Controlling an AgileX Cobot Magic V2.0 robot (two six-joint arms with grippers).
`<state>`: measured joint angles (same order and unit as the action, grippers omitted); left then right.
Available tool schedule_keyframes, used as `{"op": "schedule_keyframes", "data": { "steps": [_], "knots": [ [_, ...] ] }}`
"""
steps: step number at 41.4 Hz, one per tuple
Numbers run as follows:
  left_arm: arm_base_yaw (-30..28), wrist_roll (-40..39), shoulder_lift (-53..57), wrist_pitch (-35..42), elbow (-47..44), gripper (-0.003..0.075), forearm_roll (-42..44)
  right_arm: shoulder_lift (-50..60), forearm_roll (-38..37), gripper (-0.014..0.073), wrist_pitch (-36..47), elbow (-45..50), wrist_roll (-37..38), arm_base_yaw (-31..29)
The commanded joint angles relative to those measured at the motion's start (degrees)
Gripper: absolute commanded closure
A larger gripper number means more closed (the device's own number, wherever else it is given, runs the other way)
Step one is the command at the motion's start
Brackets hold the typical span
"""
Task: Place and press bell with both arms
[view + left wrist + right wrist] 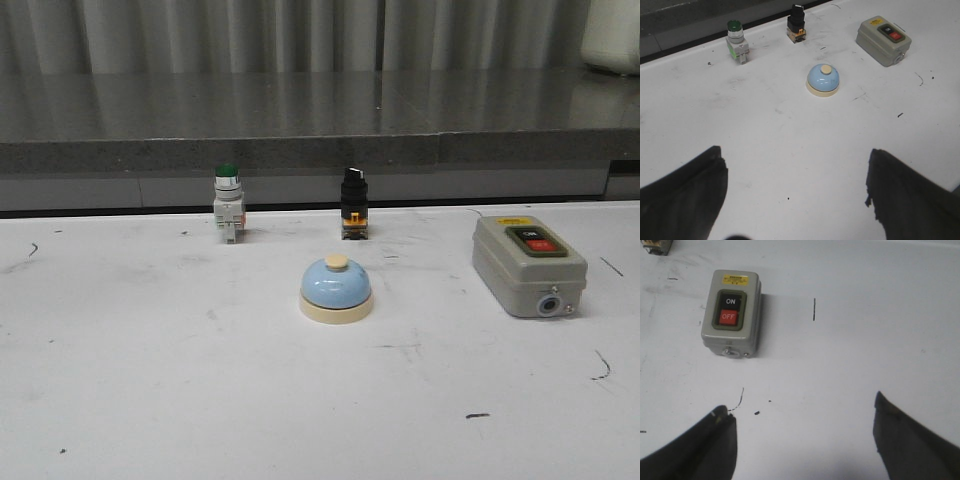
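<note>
The bell [336,289], with a light blue dome, cream base and cream knob, stands upright near the middle of the white table. It also shows in the left wrist view [823,80], well ahead of my left gripper [795,157], which is open and empty above bare table. My right gripper [802,402] is open and empty too, above bare table near the grey switch box [731,312]. The bell is out of the right wrist view. Neither arm shows in the front view.
A grey switch box [527,265] with ON and OFF buttons lies right of the bell. A green-capped push button [227,203] and a black selector switch [353,203] stand behind it near the table's far edge. A raised grey ledge [300,150] runs behind the table.
</note>
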<state>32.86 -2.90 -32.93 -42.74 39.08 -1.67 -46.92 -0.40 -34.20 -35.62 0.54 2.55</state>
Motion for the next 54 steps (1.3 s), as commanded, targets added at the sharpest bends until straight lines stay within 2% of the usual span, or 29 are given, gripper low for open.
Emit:
{"op": "schedule_keyframes", "data": {
  "steps": [1,13,20,24,33,38,54],
  "knots": [
    [-0.11,-0.51,-0.12,3.89,1.47,0.0164,-0.51,0.07,-0.23,0.0014,3.61,-1.97,-0.54,-0.17],
    [-0.11,-0.51,-0.12,3.89,1.47,0.0165,-0.51,0.07,1.2,0.0014,6.65,-2.39,-0.54,0.01],
    [-0.11,-0.51,-0.12,3.89,1.47,0.0165,-0.51,-1.32,4.35,0.0034,2.0,-7.9,-2.99,4.58],
    [-0.11,-0.51,-0.12,3.89,1.47,0.0165,-0.51,-4.21,5.0,0.0141,-2.41,-13.6,-5.88,10.2],
    [-0.11,-0.51,-0.12,3.89,1.47,0.0165,-0.51,-11.64,5.0,0.0524,-6.11,-22.61,-6.69,20.35],
    [-0.11,-0.51,-0.12,3.89,1.47,0.0165,-0.51,-17.01,5.0,0.0648,-6.11,-26.67,-6.86,24.18],
    [-0.11,-0.51,-0.12,3.89,1.47,0.0166,-0.51,-38.43,5.0,0.0662,-8.28,-40.86,-7.43,29.56]
  ]
}}
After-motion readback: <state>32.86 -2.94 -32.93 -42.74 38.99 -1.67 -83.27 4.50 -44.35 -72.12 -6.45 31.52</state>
